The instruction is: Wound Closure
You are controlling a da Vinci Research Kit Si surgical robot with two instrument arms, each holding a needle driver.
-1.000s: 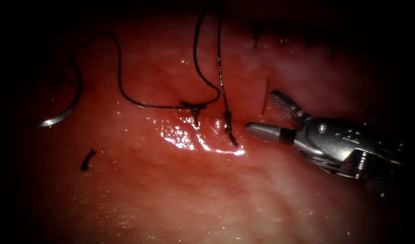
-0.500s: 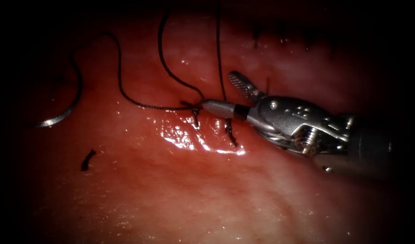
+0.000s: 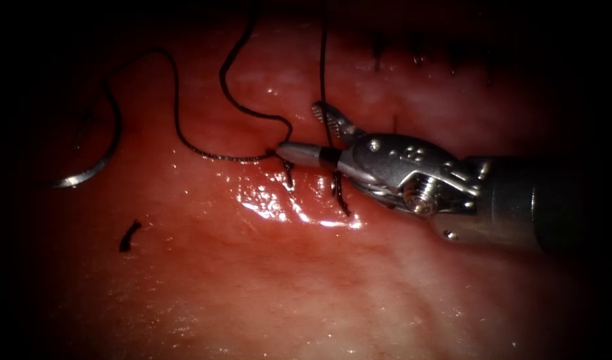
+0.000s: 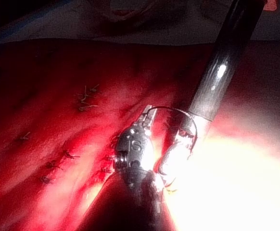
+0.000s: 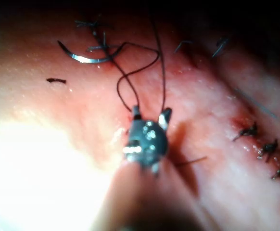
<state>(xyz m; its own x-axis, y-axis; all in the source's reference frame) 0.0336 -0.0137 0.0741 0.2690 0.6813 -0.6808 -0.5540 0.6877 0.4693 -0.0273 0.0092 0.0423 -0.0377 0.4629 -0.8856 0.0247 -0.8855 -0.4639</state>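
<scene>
Endoscope view, right tool (image 3: 305, 133): jaws spread apart, gripping nothing; an upright strand of thread (image 3: 323, 80) passes between them, lower jaw tip by the knot.
Needle (image 3: 86, 170): curved, shiny steel, lying free on the tissue (image 3: 286, 280) well left of the cut (image 3: 306, 193), in neither tool.
Cut end (image 3: 129, 235): short dark scrap below the needle.
Hidden: the thread's upper run goes into darkness.
Left wrist view, left tool (image 4: 147, 115): I cannot tell what its jaws are doing.
</scene>
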